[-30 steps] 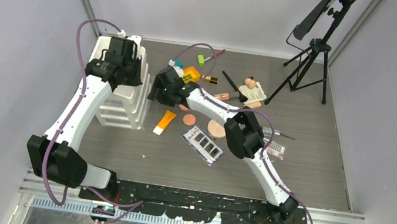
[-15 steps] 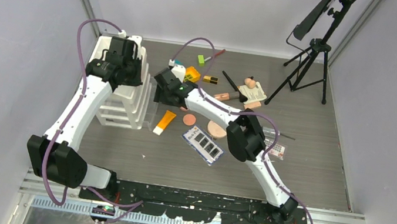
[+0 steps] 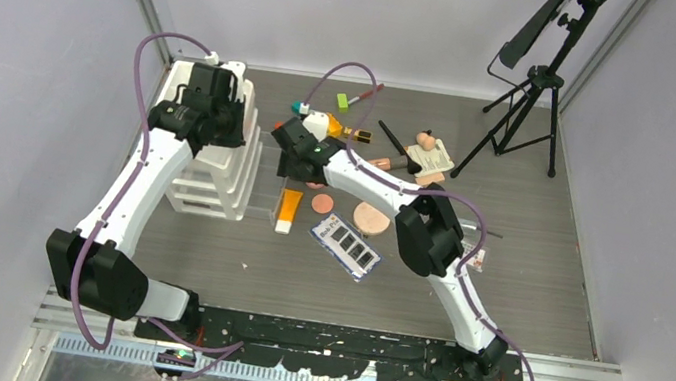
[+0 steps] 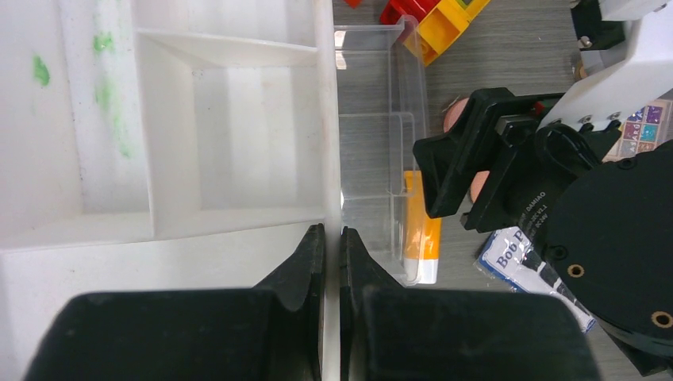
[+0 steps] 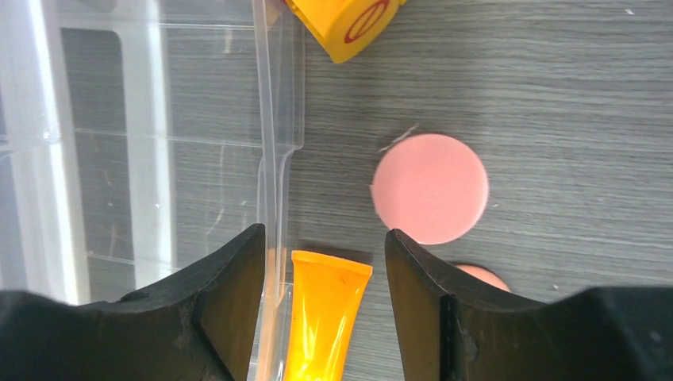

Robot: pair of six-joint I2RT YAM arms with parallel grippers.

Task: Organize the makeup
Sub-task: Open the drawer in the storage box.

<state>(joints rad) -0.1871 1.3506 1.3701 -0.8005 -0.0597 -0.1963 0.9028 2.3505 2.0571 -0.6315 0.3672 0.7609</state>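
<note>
An orange tube [image 5: 325, 317] with a white cap lies on the table, also seen as the orange tube [image 3: 287, 211], right beside a clear tray [image 5: 159, 159]. My right gripper [image 5: 324, 238] hangs open over the tube's crimped end. Its fingers straddle both the tube and the tray's right wall, with the left finger against the wall. A round pink compact [image 5: 429, 187] and a peach compact [image 5: 482, 276] lie just right of it. My left gripper [image 4: 333, 232] is shut on the right wall of the white organizer [image 4: 230, 119]. A pack of bobby pins lies near the tube.
A yellow-and-red toy brick [image 5: 341, 24] sits beyond the clear tray. A black brush [image 3: 392, 140], a green block [image 3: 341, 102] and other small items lie behind and right of my right arm. A tripod [image 3: 531, 88] stands at the back right.
My right gripper has shifted a little right, and its jaws have narrowed. The orange tube has turned from tilted to straight alongside the clear tray. The left arm has not moved.
</note>
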